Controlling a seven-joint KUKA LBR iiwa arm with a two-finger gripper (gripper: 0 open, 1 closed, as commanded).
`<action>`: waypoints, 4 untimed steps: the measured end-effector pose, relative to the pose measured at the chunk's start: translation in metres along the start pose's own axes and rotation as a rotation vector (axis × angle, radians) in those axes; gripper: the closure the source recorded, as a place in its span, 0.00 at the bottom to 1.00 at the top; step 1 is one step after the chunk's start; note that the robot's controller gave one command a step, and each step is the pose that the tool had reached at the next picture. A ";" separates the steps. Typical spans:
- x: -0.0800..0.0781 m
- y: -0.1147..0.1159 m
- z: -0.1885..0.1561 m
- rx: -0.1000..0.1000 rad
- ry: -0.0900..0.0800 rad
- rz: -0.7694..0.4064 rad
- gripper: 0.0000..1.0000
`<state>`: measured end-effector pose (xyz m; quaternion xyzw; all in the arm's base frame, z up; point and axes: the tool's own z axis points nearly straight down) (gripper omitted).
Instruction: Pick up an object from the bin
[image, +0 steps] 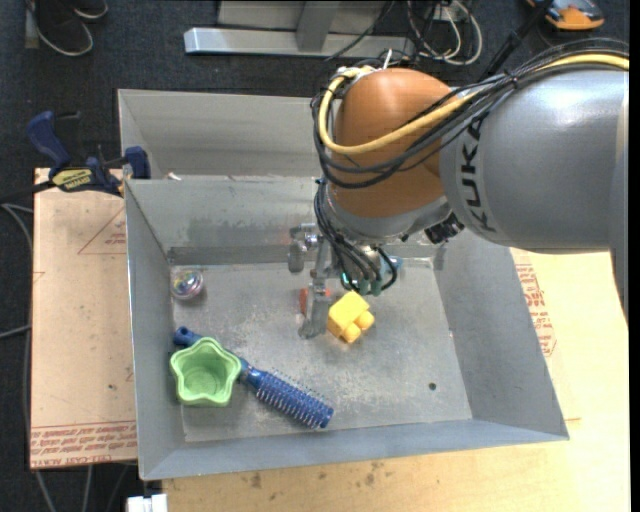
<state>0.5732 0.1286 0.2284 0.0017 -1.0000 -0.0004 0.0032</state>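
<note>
My gripper (314, 326) hangs below the arm's wrist near the middle of the bin, its metal tip down close to the floor. A small yellow block (349, 318) sits right against that tip on its right side. Whether the block is clasped or merely beside the gripper cannot be made out.
A green flower-shaped cup (206, 372) lies at the front left, resting on a blue brush (288, 399) that points to the front centre. A small shiny ball (187, 285) lies by the left wall. The arm's orange cover and cables hang over the back of the bin.
</note>
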 end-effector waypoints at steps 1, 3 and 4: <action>0.046 0.044 0.087 0.001 0.001 -0.158 0.00; 0.042 0.029 0.159 0.000 -0.006 -0.192 1.00; 0.058 0.017 -0.035 0.000 -0.015 -0.201 1.00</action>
